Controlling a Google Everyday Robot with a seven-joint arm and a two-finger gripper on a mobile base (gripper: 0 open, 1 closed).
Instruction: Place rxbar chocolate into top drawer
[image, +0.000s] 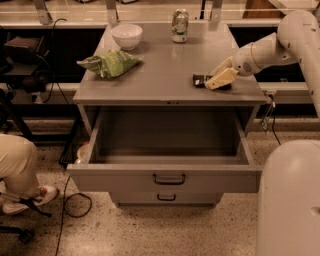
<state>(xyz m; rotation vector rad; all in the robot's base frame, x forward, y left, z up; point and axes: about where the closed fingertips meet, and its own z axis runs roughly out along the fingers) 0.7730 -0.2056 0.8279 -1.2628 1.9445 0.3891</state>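
The rxbar chocolate, a flat black-wrapped bar, lies on the right part of the cabinet top. My gripper reaches in from the right and is low over the bar. Its cream fingers are closed on the bar's two long sides, and the bar's left end sticks out past the tips. The bar still rests on the top. The top drawer is pulled wide open below, grey and deep, with a dark bar handle on its front. Nothing shows inside it.
A green snack bag, a white bowl and a drink can stand on the cabinet top. A shorter drawer front sits below. A seated person's leg and shoe are at the left. My white base fills the lower right.
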